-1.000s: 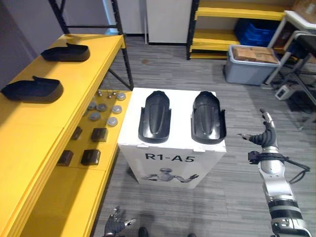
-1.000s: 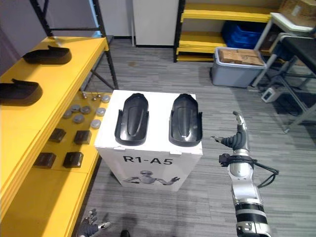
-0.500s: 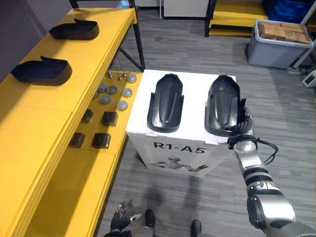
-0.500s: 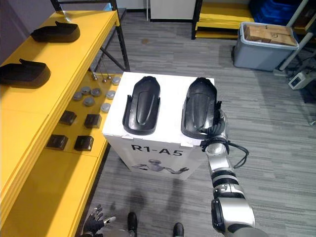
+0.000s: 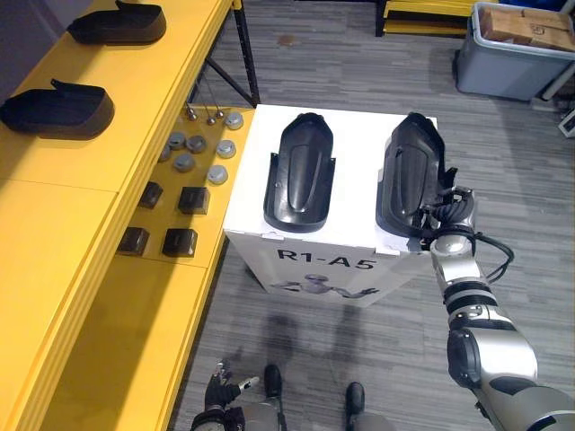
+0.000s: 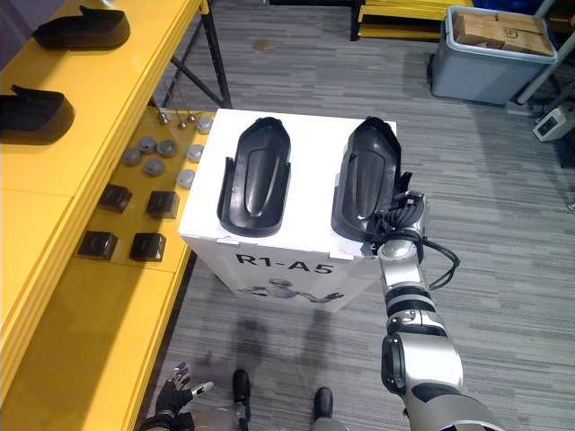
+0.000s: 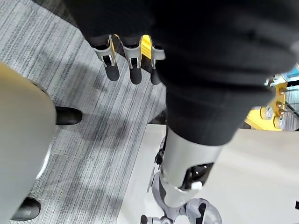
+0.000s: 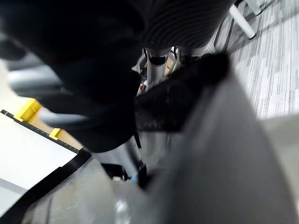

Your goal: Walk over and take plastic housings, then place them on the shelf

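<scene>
Glossy black plastic housings [image 5: 300,172], matt white cardboard box [image 5: 355,162], smooth yellow shelf [image 5: 54,233], grey streaked floor [image 5: 359,63].

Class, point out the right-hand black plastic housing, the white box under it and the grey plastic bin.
right-hand black plastic housing [image 5: 411,175], left eye view, middle of its raised back.
white box [image 5: 355,148], left eye view, bare top between the housings.
grey plastic bin [image 5: 508,74], left eye view, front wall.

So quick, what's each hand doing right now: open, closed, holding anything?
Left hand: open, holding nothing.
Right hand: against the right-hand glossy black plastic housing on the white cardboard box; closed, gripping the housing by its side edge.
</scene>
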